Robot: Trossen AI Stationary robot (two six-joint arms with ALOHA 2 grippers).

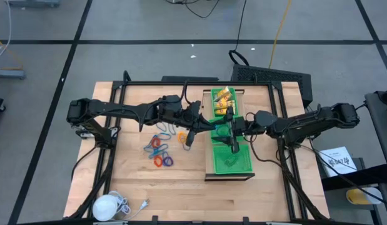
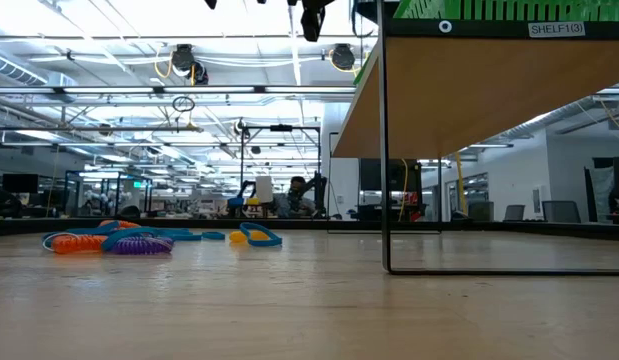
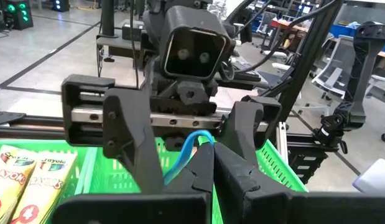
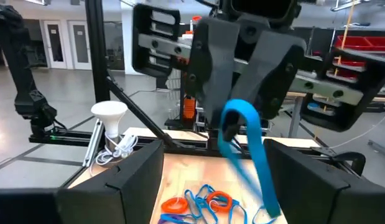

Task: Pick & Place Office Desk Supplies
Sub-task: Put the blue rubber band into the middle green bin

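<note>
My left gripper [image 3: 211,163] is shut on a blue ring [image 4: 247,138], held up over the green mesh tray [image 1: 229,161] that sits on a wooden shelf. My right gripper [image 4: 214,186] faces it from the table's right, open. Its two fingers [image 3: 127,140] stand on either side of the ring and of the left fingertips, and I see no touch. Yellow packets [image 1: 223,99] lie in a separate green tray, beyond the one under the ring. More rings in red, orange, purple and blue [image 1: 160,150] lie loose on the table left of the shelf. My left gripper pinches the blue ring between its two fingertips, at one spot on the band [image 3: 199,138]. The fingers lie about level and point toward the table's right. The ring is lifted clear, and its free loop [image 4: 264,180] hangs slack below the fingertips.
A white round object with a cord [image 1: 109,205] lies at the table's near left corner. The shelf stands on thin black legs [image 2: 385,150] with open room beneath it. A black frame runs along the table's edges.
</note>
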